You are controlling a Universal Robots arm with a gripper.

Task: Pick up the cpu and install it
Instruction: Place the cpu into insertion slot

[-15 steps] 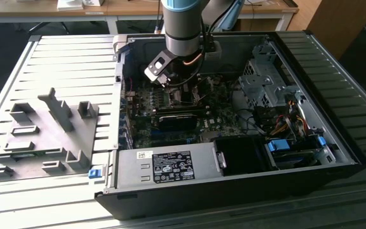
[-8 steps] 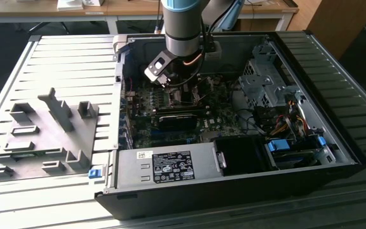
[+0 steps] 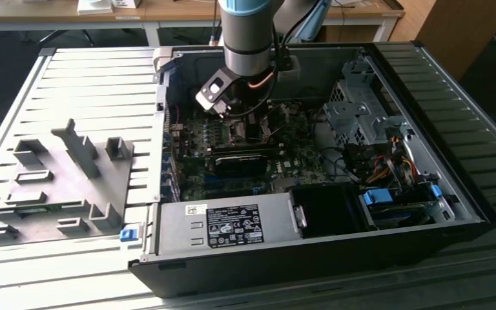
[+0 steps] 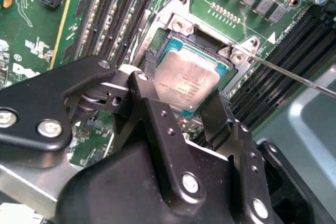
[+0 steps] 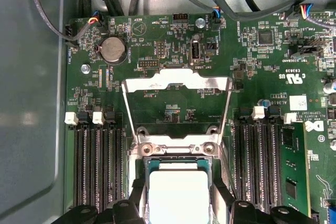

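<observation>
Step in hand: seating, pick-up done. In the exterior view the arm reaches into the open computer case [image 3: 317,258], at 3 o'clock from the grey fixture [image 3: 67,181] on the worktop [image 3: 93,84].

The gripper [image 4: 181,88] is over the socket [image 4: 181,24]. Its jaws look open around two opposite edges of the cpu [image 5: 178,200], which sits in or just above the socket recess. Contact with the bed cannot be told.

The load plate [image 5: 176,80] stands hinged open and the lever [image 4: 294,75] is released.

Judgement: the next move calls for a level chip, square to the recess, with no side force on the contacts.
</observation>
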